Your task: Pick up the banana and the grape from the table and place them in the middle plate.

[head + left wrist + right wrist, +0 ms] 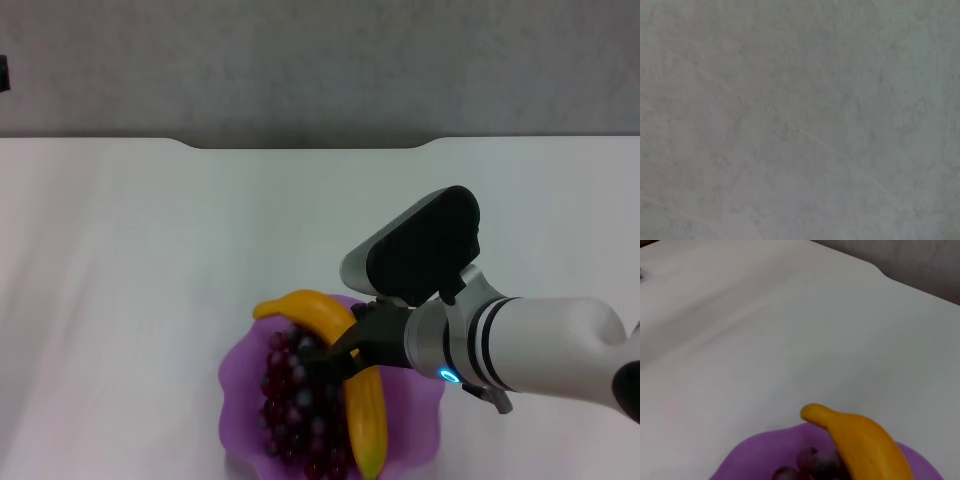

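White table (120, 260): right claw (335, 362) around the banana (362, 400) over the grape (295, 410), in the middle plate (240, 385).

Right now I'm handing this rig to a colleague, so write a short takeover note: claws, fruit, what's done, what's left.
Right claw: over the middle plate, fingers around the banana; grip or release unclear.
Left claw: not in the head view; its wrist camera shows only a blank grey surface.
The grape lies in the plate, the banana across it.
Done: both fruits are in the plate.
Left: likely confirm release and pull the right arm back over the table.
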